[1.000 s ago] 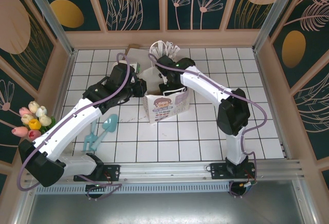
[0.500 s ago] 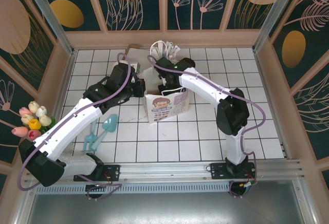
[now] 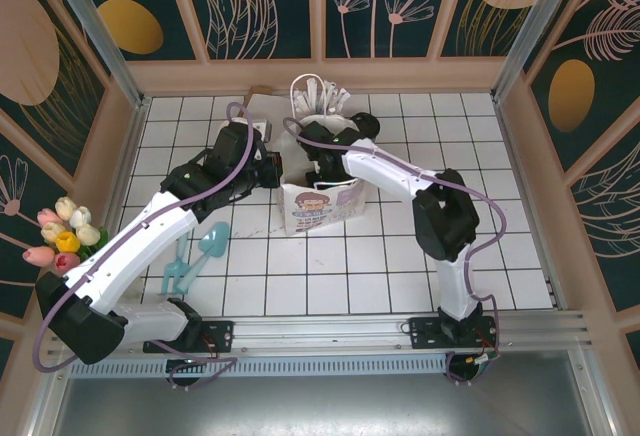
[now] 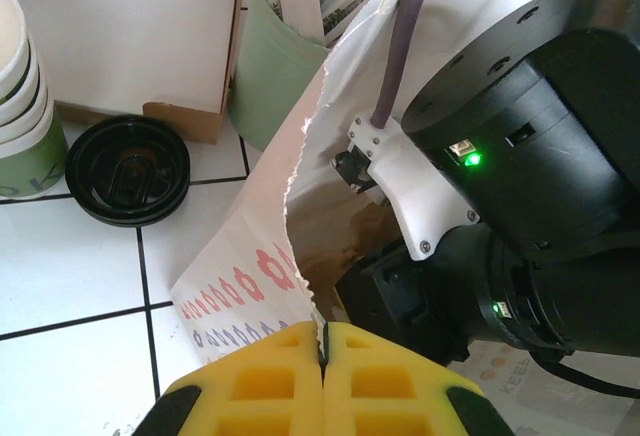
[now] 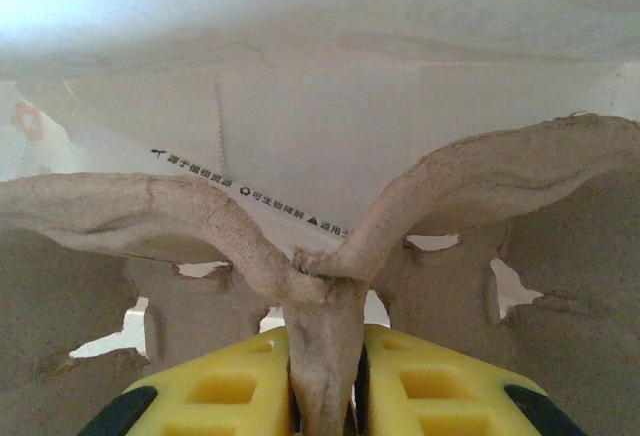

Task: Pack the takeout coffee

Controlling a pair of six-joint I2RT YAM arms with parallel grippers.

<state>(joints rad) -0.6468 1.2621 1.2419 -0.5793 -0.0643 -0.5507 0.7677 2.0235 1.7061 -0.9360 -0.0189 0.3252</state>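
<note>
The takeout coffee [image 4: 128,169] is seen toward the table's [image 4: 60,286] far edge, nearest the right end effector; the left one is closed on the paper bag [image 4: 250,266]; a pulp carrier [image 5: 200,216] is gripped by the right end effector [image 5: 325,356].

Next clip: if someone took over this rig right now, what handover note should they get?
Left pincer: shut on the paper bag's rim, holding its mouth open.
Right pincer: inside the bag, shut on the central ridge of a pulp cup carrier.
A black lid lies on the tiles beside the stack of cups; no cup wall shows beneath it.
Done: the carrier is in the bag.
Left: release the carrier, pull that arm out, put the coffee into the carrier, then let go of the rim.
</note>
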